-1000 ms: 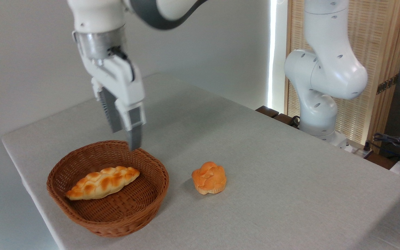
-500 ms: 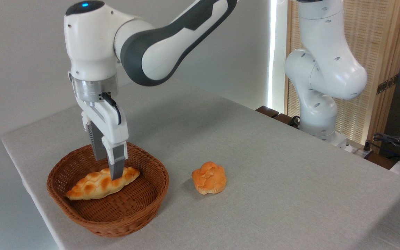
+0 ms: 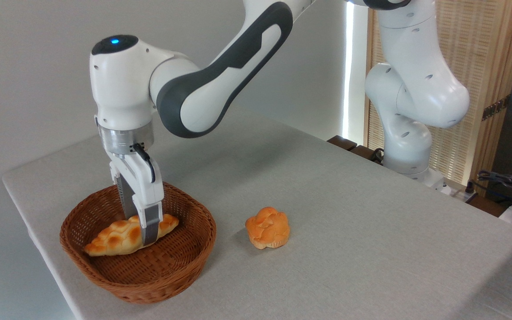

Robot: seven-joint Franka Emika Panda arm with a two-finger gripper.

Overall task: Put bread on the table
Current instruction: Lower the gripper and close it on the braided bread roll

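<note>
Gripper (image 3: 142, 233) jaws spread astride the braided loaf (image 3: 122, 235) in the wicker basket (image 3: 167, 275); pinch it mid-length, lift level, clear the rim toward the desk (image 3: 349, 222).

Golden-brown braided bread (image 3: 114, 238), brown woven basket (image 3: 180, 262)

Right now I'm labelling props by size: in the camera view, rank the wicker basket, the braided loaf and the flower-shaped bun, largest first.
1. Wicker basket, clearly largest.
2. Braided loaf, lying inside the basket and spanning much of its inside.
3. Flower-shaped bun, smallest, on the table at similar distance.
</note>
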